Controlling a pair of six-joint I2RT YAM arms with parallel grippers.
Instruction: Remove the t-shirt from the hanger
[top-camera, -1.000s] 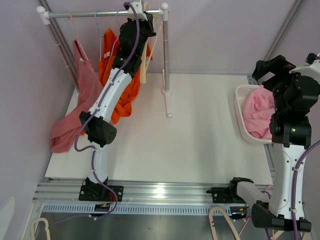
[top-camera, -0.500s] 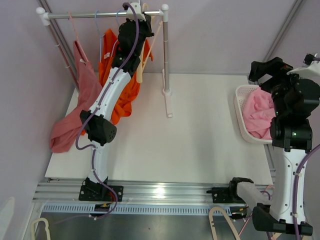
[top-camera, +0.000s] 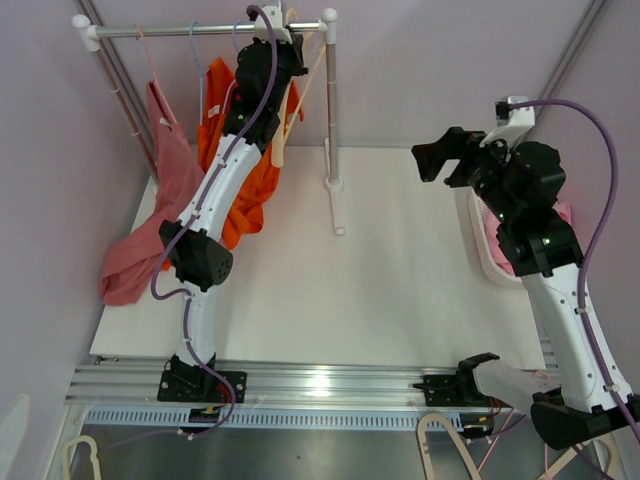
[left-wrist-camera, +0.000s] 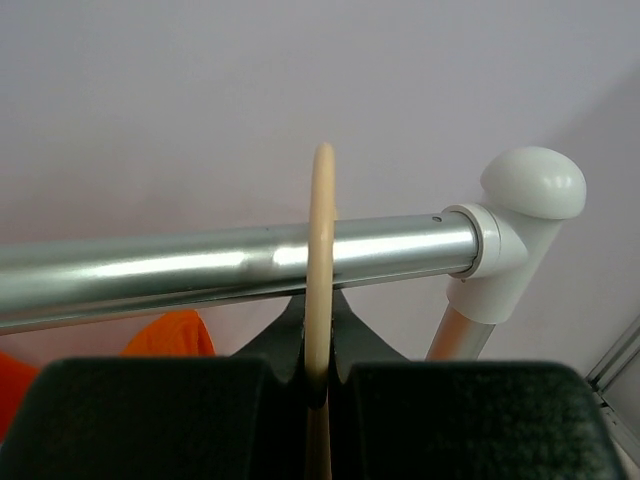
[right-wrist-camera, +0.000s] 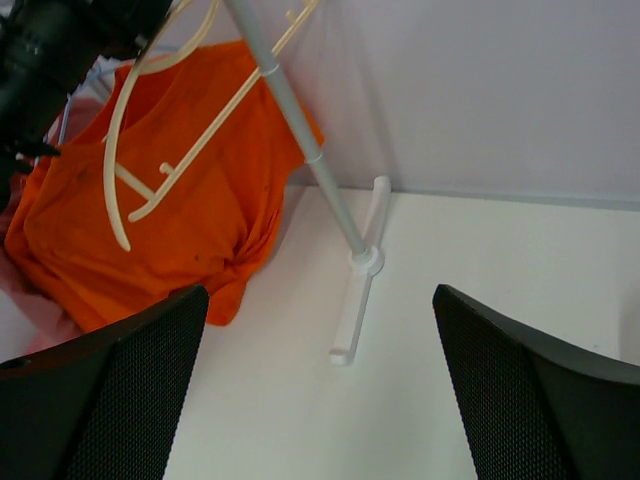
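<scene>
**Orange t-shirt (top-camera: 252, 190) at the rack, cream hanger (left-wrist-camera: 322, 230) in the left claw**

At the top of the overhead view the left arm reaches up to the metal rail (top-camera: 190, 28) of a clothes rack. The left gripper (left-wrist-camera: 320, 385) sits just under that rail. In the left wrist view its two black fingers (left-wrist-camera: 150, 420) are pressed together on the thin hook of the cream hanger. The hook rises between them and curves over the rail, a little left of the rail's white end cap (left-wrist-camera: 530, 190).

The orange t-shirt hangs below the rail in the upper left of the overhead view, partly hidden behind the left arm. Its lower folds are bunched on the white table (top-camera: 400, 280). In the right wrist view the frame of the cream hanger shows as bare loops in front of the orange cloth, in the upper left of that frame. Whether any part of the shirt is caught on it cannot be told.

A pink garment (top-camera: 170, 170) hangs from the rail further left and trails down onto the table's left edge. The rack's right post (top-camera: 331, 100) stands on a white foot (top-camera: 337, 205) near the middle of the table's far side.

The right gripper (top-camera: 440, 162) is raised over the right part of the table, near a white basket (top-camera: 478, 235), and points towards the rack. Its jaws are spread wide with nothing between them.
</scene>
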